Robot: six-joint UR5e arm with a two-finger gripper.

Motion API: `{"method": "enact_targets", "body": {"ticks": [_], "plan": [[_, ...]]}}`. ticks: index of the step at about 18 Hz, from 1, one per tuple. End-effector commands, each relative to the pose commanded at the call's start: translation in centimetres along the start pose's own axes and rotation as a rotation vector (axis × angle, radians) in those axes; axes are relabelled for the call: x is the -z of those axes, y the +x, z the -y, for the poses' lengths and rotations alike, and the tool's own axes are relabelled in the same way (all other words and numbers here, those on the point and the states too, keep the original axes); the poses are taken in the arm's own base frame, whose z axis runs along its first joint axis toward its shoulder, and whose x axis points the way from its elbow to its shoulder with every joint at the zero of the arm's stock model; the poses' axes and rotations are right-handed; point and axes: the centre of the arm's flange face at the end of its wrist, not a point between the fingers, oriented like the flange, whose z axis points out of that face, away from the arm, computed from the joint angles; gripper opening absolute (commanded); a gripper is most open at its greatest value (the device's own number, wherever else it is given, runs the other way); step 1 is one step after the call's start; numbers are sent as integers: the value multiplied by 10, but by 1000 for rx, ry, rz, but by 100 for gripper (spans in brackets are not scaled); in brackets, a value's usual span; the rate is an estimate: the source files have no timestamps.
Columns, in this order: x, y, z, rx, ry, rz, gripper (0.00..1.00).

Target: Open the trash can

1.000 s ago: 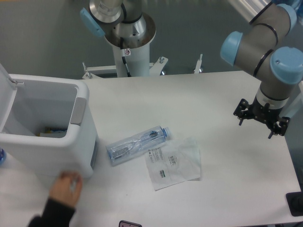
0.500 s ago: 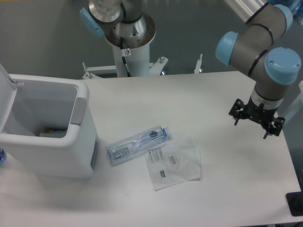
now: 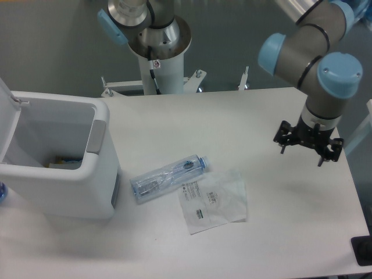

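The trash can (image 3: 64,189) is a large white bin at the table's left edge. Its lid (image 3: 6,113) stands raised at the left, so the inside shows, with some items at the bottom (image 3: 63,163). The grey push tab (image 3: 96,135) is on the right rim. My gripper (image 3: 307,143) points down over the right side of the table, far from the bin. Its fingers are wide open under the wrist and the black mount. It holds nothing that I can see.
A crushed clear plastic bottle (image 3: 168,177) and a clear bag with a label (image 3: 213,200) lie mid-table to the right of the bin. The arm's pedestal (image 3: 160,55) stands at the back. A dark object (image 3: 362,250) sits at the front right corner.
A person's hand at the bin's front corner has gone from view. My gripper has moved left and slightly toward the back. The bin stays open.
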Motion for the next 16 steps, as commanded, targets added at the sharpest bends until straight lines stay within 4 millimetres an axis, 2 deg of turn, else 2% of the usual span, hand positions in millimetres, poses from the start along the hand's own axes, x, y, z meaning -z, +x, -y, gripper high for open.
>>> {"method": "enact_targets", "body": {"ticks": [2, 4, 8, 13, 16], "plan": [[4, 17, 14, 1, 0, -12, 100], [-2, 18, 18, 3, -1, -17, 100], [1, 1, 2, 36, 6, -9, 100], [6, -16, -3, 51, 11, 6, 100], [1, -20, -4, 49, 5, 2, 100]]}}
